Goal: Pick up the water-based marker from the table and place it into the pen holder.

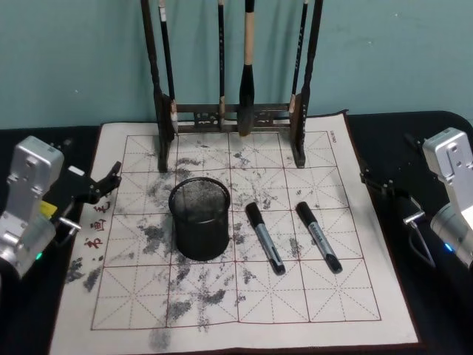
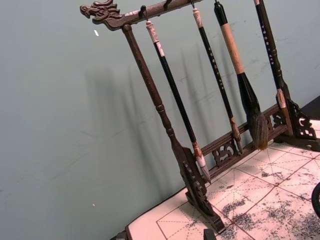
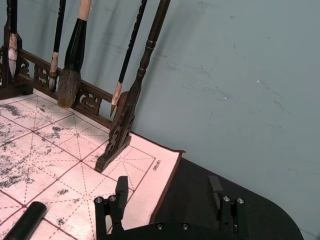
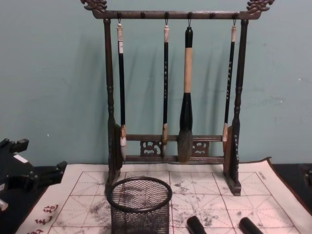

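Two black markers with grey barrels lie side by side on the cream mat: one (image 1: 264, 238) just right of the pen holder, the other (image 1: 318, 237) farther right. Their cap ends show in the chest view (image 4: 195, 225) (image 4: 250, 225). I cannot tell which is the water-based marker. The pen holder (image 1: 199, 218) (image 4: 139, 204) is a black mesh cup standing upright, nothing visible inside. My left gripper (image 1: 103, 183) (image 4: 36, 161) hovers open at the mat's left edge. My right gripper (image 1: 386, 164) (image 3: 168, 187) hangs open off the mat's right edge, with one marker's cap (image 3: 25, 220) nearby.
A tall dark wooden brush rack (image 1: 229, 118) (image 4: 170, 97) with several hanging brushes stands at the back of the mat, just behind the pen holder. The dark table (image 1: 436, 310) extends past the mat on both sides. A teal wall closes the back.
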